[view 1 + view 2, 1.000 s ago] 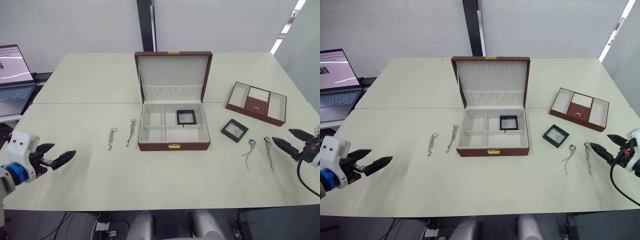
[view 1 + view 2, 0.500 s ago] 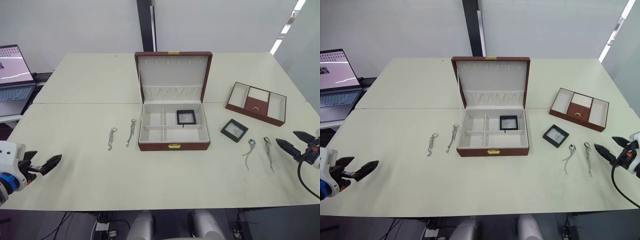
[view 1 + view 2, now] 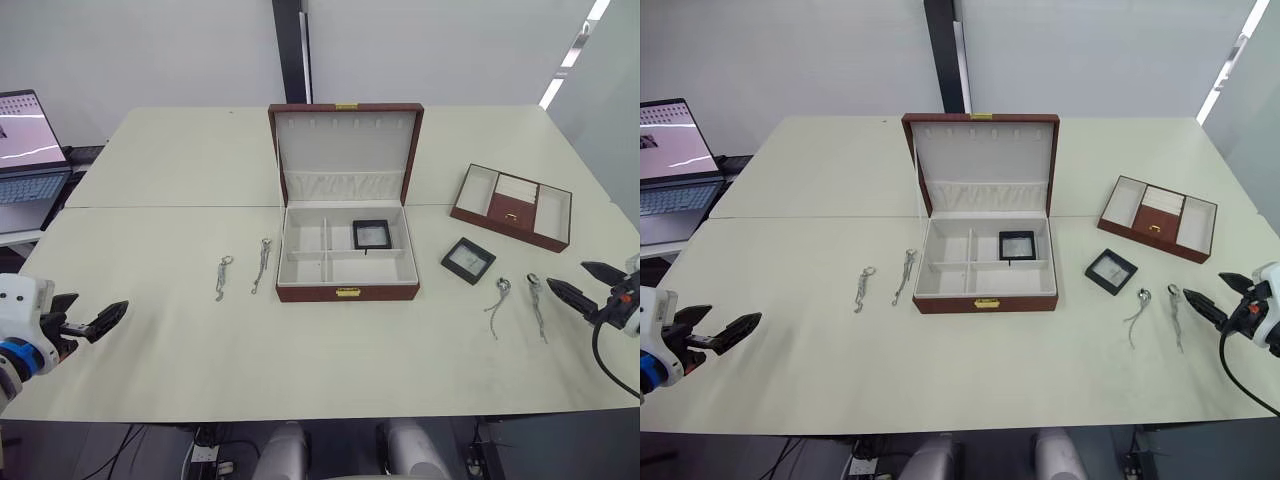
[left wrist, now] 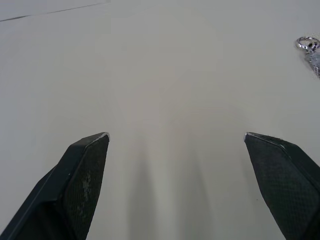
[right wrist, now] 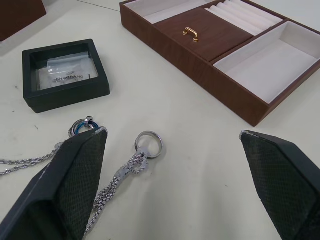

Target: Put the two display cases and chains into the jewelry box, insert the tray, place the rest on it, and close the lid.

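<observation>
Right wrist view, tray [image 5: 220, 45] handle, display case [image 5: 65, 75] label, open right end effector [image 5: 172, 137]

Bare bench [image 3: 330, 350] along the near edge, box and chains between the hands. Jewelry box [image 3: 345, 262] sits mid-bench, lid upright, blocks straight crossing. Right side crowded: tray [image 3: 512, 205], display case [image 3: 468, 260], two chains [image 3: 518, 300] close together. Left: two chains [image 3: 243, 270], laptop [image 3: 25, 160] off the edge.
</observation>
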Tool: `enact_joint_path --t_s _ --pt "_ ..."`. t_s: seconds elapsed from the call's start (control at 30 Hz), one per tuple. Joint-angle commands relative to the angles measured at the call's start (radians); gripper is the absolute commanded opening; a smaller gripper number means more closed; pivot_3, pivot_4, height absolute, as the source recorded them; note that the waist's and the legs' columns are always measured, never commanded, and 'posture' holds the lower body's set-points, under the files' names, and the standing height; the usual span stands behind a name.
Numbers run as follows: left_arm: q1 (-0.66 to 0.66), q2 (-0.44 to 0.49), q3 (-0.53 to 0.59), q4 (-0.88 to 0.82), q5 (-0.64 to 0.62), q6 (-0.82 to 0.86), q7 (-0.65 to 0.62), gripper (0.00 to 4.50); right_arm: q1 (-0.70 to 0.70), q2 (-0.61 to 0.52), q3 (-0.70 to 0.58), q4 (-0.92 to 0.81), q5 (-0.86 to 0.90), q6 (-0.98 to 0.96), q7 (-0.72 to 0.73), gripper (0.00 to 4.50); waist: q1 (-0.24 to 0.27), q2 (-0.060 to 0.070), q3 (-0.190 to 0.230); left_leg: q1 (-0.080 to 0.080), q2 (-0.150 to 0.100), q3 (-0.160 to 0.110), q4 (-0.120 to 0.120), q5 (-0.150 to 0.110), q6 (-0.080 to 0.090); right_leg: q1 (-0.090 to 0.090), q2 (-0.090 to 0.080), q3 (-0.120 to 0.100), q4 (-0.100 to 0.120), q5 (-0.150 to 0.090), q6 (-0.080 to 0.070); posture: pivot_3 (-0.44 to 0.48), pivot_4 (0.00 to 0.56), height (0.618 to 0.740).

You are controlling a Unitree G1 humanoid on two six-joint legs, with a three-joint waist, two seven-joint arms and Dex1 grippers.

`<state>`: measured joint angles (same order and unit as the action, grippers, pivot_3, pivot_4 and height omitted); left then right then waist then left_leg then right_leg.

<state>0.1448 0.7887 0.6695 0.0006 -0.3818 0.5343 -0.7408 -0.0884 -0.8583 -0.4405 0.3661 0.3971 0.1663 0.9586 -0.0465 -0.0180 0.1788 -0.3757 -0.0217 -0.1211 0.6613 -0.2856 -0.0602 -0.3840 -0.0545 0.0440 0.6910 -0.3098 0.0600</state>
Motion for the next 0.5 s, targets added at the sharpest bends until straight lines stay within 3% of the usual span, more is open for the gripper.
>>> enact_joint_path --t_s 0.03,0.23,0.5 --pt "-0.009 0.003 0.031 -0.026 -0.014 -0.006 0.032 4.48 -0.002 -0.008 -0.024 -0.023 0.013 0.000 -0.002 4.50 0.000 0.000 0.000 0.000 0.000 0.000 0.000 0.000 0.000 0.000 0.000 0.000 0.000 0.000 0.000 0.000 0.150 0.740" --pt "-0.018 -0.054 0.038 -0.088 -0.061 0.007 0.091 4.48 0.006 0.012 -0.007 -0.154 0.079 0.056 0.049 4.50 -0.001 0.000 0.000 0.000 0.001 0.000 0.000 0.000 0.000 0.000 0.000 0.000 0.000 0.000 0.000 0.000 0.150 0.740" --pt "-0.122 -0.193 -0.071 -0.181 -0.105 0.042 0.218 4.48 0.029 0.068 0.160 -0.643 0.225 0.247 0.063 4.50 0.008 0.000 0.000 -0.001 0.001 -0.002 0.001 0.000 0.000 0.001 -0.001 0.000 0.000 0.000 0.000 0.000 0.150 0.740"
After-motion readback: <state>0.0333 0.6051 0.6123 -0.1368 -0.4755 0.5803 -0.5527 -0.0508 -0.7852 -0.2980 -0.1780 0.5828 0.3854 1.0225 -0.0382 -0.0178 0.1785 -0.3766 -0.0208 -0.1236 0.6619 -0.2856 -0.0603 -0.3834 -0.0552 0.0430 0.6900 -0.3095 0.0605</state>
